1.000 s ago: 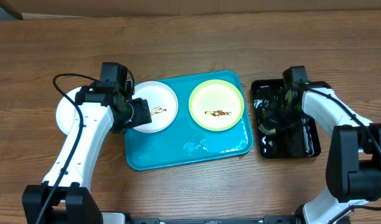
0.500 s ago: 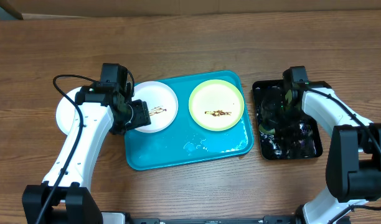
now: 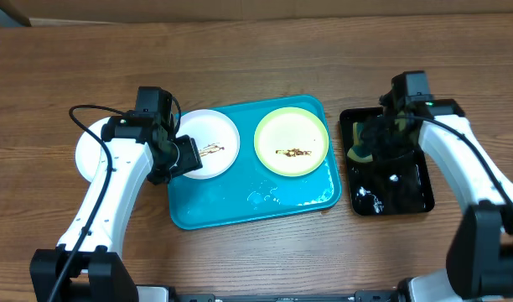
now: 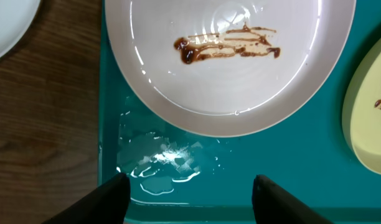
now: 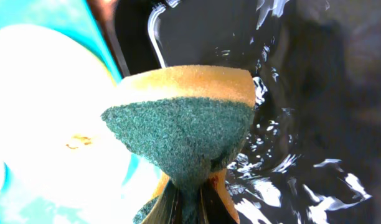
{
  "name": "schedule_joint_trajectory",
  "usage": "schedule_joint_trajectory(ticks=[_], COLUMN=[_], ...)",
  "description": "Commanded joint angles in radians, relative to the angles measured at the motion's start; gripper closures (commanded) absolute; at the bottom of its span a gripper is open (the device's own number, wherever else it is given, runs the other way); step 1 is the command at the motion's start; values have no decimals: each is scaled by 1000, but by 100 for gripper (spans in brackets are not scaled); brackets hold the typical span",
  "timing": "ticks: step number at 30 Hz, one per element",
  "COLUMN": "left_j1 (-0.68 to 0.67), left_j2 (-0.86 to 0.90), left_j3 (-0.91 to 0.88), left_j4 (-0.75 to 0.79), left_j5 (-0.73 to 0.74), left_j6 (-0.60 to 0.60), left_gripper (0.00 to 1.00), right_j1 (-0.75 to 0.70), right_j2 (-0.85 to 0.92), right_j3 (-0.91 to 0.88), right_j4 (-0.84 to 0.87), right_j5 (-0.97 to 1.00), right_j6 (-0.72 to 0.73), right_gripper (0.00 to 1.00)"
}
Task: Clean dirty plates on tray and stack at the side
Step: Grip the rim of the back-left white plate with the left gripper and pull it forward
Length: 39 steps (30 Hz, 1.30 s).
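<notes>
Lying long-side left-to-right at frame centre, the turquoise tray [image 3: 265, 205] carries a smeared white plate [image 3: 208, 143] and a green-rimmed plate [image 3: 292, 141], each sauce streak running left-right. A second white plate [image 3: 87, 155] sits on the desk [image 3: 256, 50] at left. The left gripper [image 4: 187, 199] hangs wide open and empty beside the smeared white plate. The right gripper [image 5: 185, 202] pinches a sponge [image 5: 181, 130] above the black tray [image 3: 391, 197].

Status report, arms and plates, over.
Left gripper open, low over tray by smeared white plate. Right gripper shut on sponge above black tray. Green plate also smeared; nothing blocking.
</notes>
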Motion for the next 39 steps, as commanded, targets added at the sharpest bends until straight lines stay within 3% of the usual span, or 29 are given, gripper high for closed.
schedule_joint_trajectory(ticks=[1,8,19,30,39], left_j1=[-6,-5,-5,25,49], left_j2=[-10,-10,82,267,343], left_j3=[-43,-44,-44,-45,-45], left_j4=[69,305,559,724,719], left_j5=[-19,-71,-66,-74,-29], left_j6=[61,366,501,513,491], left_gripper=[30,18,23,18,19], right_j1=[5,5,5,5,5], right_j2=[-33,-33,-33,-33,-33], right_j3=[21,19,19,13,-6], right_j4=[-53,-110,-120,-132,-130], right_j5=[62,92,92,92,92], right_j6=[-7,-7,-11,-11,-11], right_gripper=[96,96,96,96,96])
